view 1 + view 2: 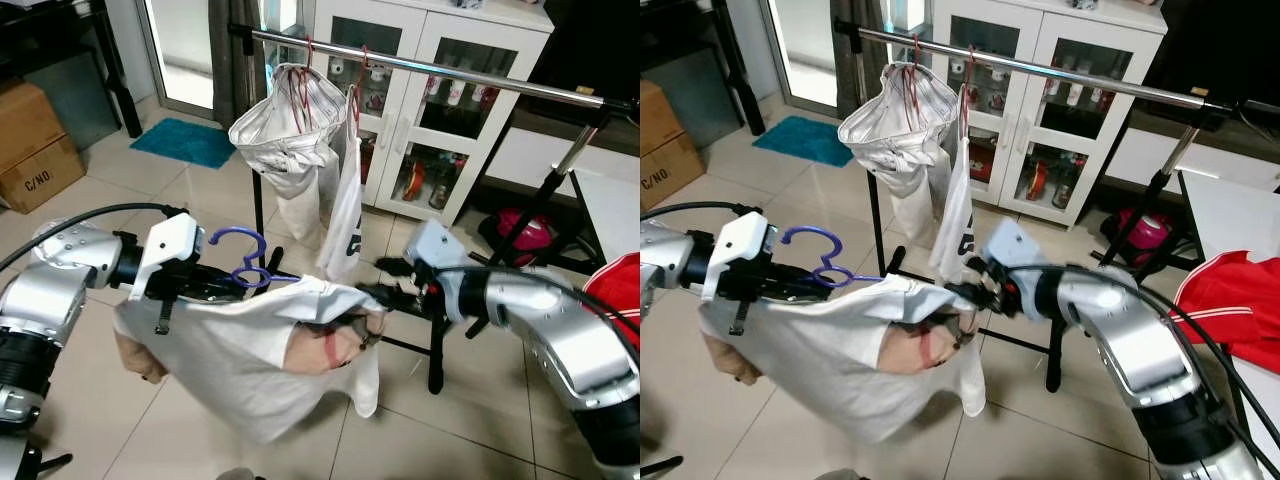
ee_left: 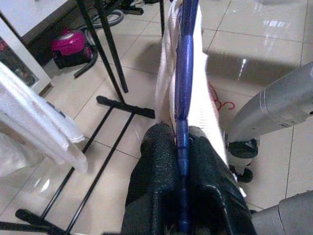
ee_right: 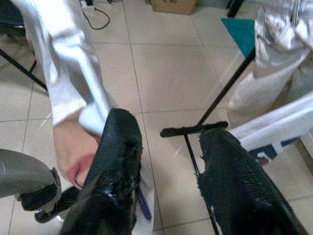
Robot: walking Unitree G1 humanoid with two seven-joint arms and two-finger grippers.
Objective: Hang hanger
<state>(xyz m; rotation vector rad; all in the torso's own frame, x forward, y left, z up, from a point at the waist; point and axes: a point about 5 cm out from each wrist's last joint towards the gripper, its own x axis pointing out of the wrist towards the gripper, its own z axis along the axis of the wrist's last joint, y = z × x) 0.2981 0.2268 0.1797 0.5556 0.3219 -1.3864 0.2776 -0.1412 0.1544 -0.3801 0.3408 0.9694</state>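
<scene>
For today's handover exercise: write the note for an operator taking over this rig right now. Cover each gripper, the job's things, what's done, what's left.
Left gripper: shut on the blue hanger, which carries a white shirt.
Right gripper: open, at the shirt's other end.
Clothes rail: ahead, above the hanger, with two garments already on it.
Done: shirt on hanger, lifted.
Left: raise the hook onto the rail, then release.
</scene>
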